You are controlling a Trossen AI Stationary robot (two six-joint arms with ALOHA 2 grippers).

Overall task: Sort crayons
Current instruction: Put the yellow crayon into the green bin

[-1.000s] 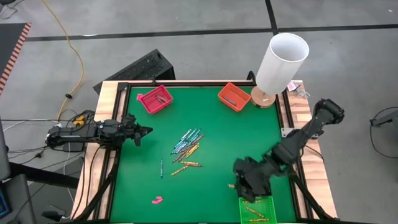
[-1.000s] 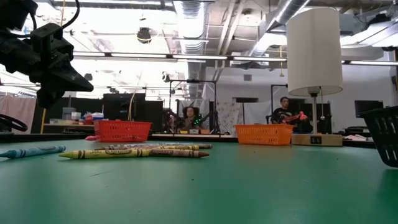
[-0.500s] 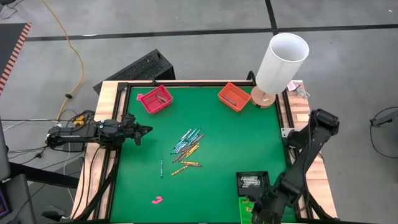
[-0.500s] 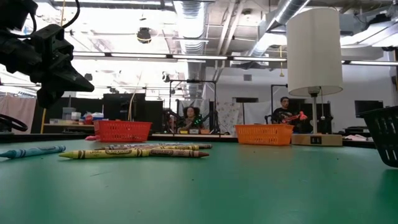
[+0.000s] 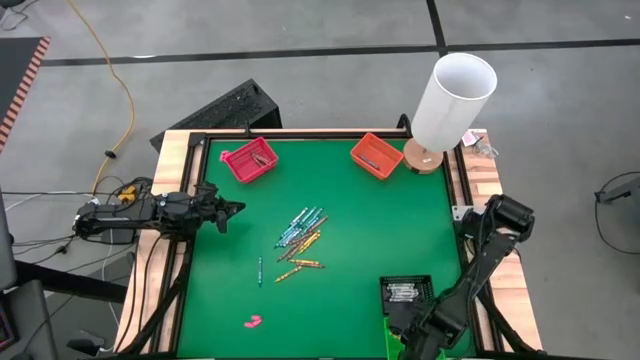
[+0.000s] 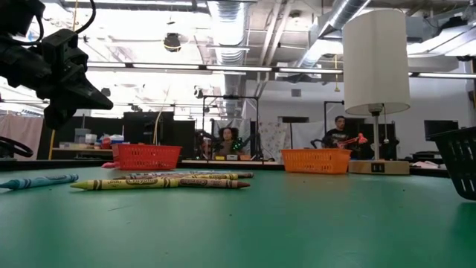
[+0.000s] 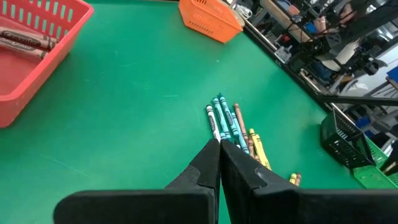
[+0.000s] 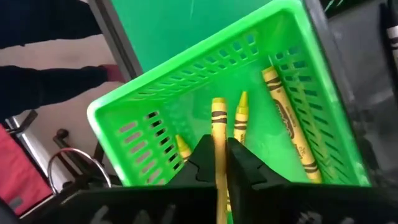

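The left gripper (image 5: 238,209) hung at the left edge, fingers pressed together. The right gripper (image 8: 221,163) pointed down at the near right corner, fingers (image 8: 245,165) nearly closed.

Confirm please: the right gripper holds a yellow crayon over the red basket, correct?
Not quite. The right gripper holds a yellow crayon over the green basket, not the red one; the right wrist view shows this.
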